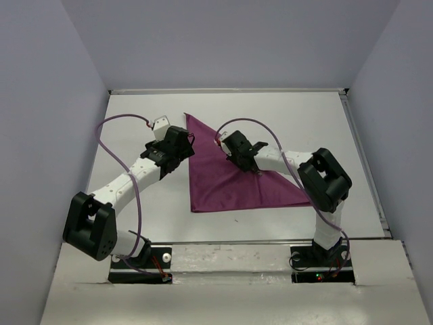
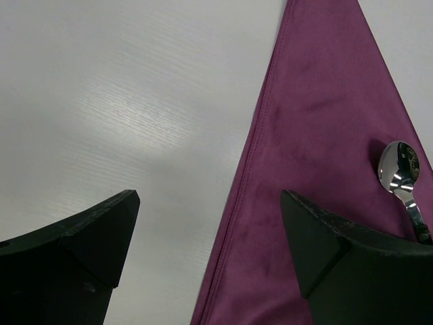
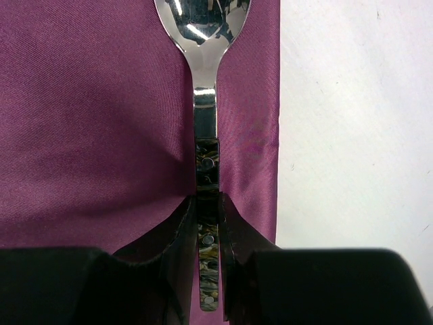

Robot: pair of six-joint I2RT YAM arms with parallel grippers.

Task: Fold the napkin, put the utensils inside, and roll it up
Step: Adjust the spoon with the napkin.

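Your right end effector [image 3: 208, 203] was clamped on the spoon [image 3: 205, 115] handle, bowl pointing away, over the napkin [image 1: 216, 189] near its edge. Your left end effector [image 2: 210, 200] hung fully released above the napkin's left edge. Napkin lay as a flat triangle on the table [image 2: 101, 101].

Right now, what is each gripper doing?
Left gripper: open, holding nothing.
Right gripper: closed on the spoon handle.
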